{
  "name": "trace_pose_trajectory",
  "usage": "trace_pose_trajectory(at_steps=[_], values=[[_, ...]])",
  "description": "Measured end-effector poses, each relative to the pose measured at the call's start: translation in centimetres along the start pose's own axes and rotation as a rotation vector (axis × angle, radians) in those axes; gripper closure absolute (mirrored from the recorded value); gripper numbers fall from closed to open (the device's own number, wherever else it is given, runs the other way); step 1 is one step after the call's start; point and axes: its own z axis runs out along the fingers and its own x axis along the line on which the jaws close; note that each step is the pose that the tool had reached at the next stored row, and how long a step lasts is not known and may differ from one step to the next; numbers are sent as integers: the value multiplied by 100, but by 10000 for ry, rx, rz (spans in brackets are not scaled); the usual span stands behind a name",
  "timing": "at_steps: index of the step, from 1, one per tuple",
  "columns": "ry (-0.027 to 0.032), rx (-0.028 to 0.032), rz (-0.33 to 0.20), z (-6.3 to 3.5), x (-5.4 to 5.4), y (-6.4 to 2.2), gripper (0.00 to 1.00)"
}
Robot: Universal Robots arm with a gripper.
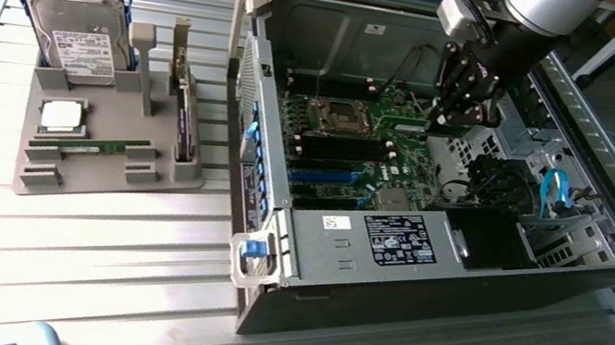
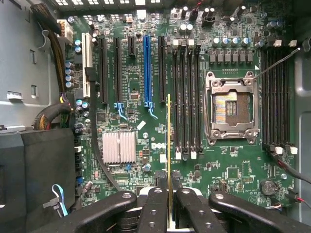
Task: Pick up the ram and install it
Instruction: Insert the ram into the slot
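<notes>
Hand clamped nearly shut on the ram, stick edge-on, hanging over the motherboard just beside the empty DIMM slots. Pickup done; seating not yet. Twin stick lies on the grey holder, outside the computer case.

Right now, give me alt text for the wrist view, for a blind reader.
The gripper is shut on the ram, seen edge-on over the motherboard. The ram runs beside a bank of empty black memory slots, next to the empty CPU socket. A blue slot and a silver heatsink lie on the ram's other side.
</notes>
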Motion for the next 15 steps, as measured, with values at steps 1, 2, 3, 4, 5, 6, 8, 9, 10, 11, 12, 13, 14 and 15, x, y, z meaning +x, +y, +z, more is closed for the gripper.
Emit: trace_pose_trajectory(at_steps=[1, 2, 3, 4, 5, 6, 8, 9, 10, 11, 12, 13, 14, 15], values=[[0, 0, 0, 5, 0, 0, 87], [0, 0, 0, 11, 0, 0, 87], [0, 0, 0, 15, 0, -1, 87], [0, 0, 0, 22, 0, -1, 87], [0, 0, 0, 29, 0, -1, 87], [0, 0, 0, 38, 0, -2, 87], [0, 0, 0, 48, 0, -2, 87], [0, 0, 0, 56, 0, -2, 87], [0, 0, 0, 64, 0, -3, 87], [0, 0, 0, 68, 0, -3, 87], [0, 0, 0, 77, 0, -3, 87], [-1, 0, 0, 84, 0, -4, 87], [0, 0, 0, 89, 0, -4, 87], [0, 0, 0, 93, 0, -4, 87]])
